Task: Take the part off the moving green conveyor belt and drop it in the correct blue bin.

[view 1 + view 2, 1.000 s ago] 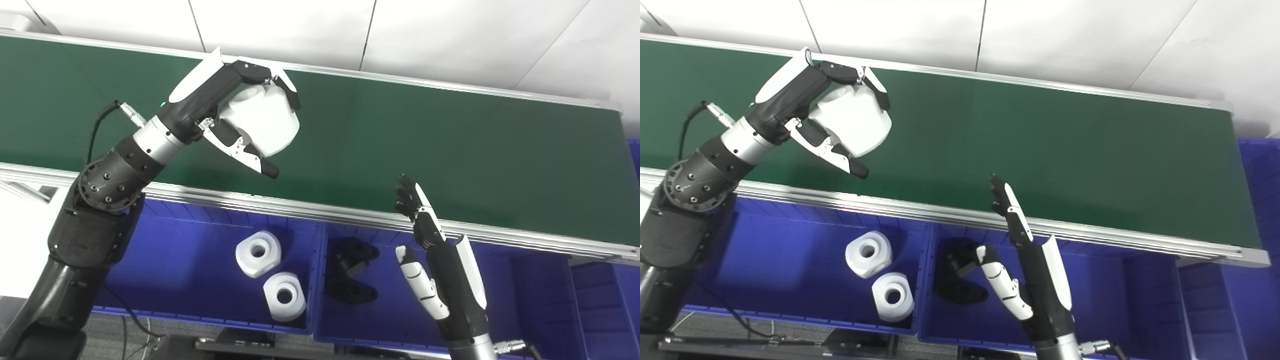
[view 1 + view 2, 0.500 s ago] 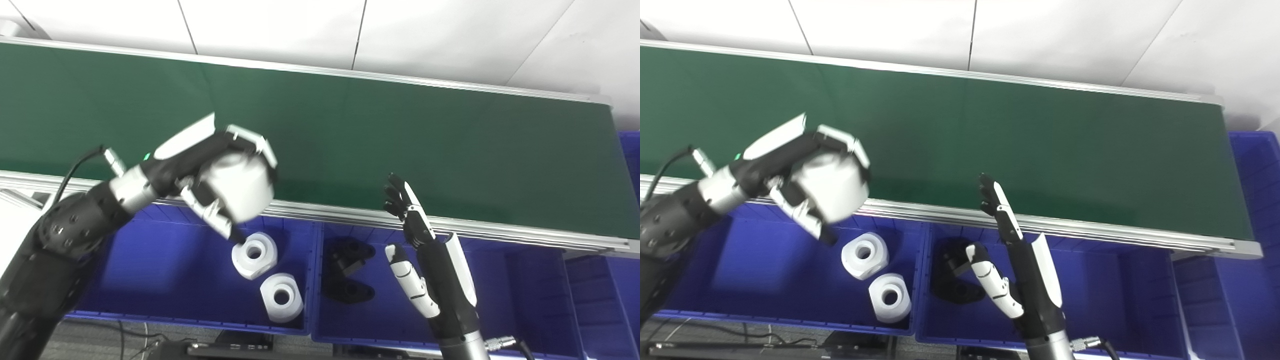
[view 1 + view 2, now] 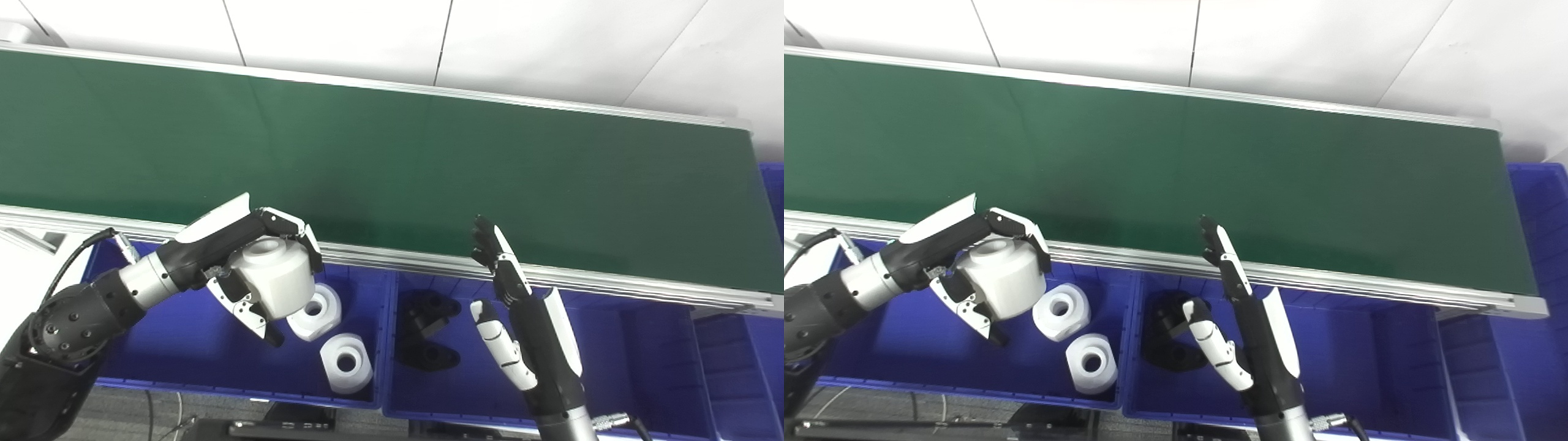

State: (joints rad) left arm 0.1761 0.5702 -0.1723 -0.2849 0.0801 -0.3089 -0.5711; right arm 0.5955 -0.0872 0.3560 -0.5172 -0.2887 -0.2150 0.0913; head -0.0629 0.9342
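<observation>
My left hand [image 3: 245,263] is shut on a white cylindrical part [image 3: 274,282] with a round hole on top. It hangs over the left blue bin [image 3: 184,343], just in front of the conveyor's metal rail. Two more white parts [image 3: 315,309] [image 3: 346,363] lie in that bin. My right hand [image 3: 511,312] stands open with fingers pointing up, over the middle blue bin [image 3: 490,392] that holds black parts [image 3: 429,334]. The green conveyor belt [image 3: 392,171] carries nothing in view.
The belt's aluminium rail [image 3: 429,263] runs between the belt and the bins. A third blue bin [image 3: 735,373] sits at the right, and another blue bin edge [image 3: 1540,202] shows past the belt's right end. White wall panels lie behind.
My left hand has carried the white part from above the belt down and toward me, over the left bin. The right hand has hardly moved. The camera shifted slightly.
</observation>
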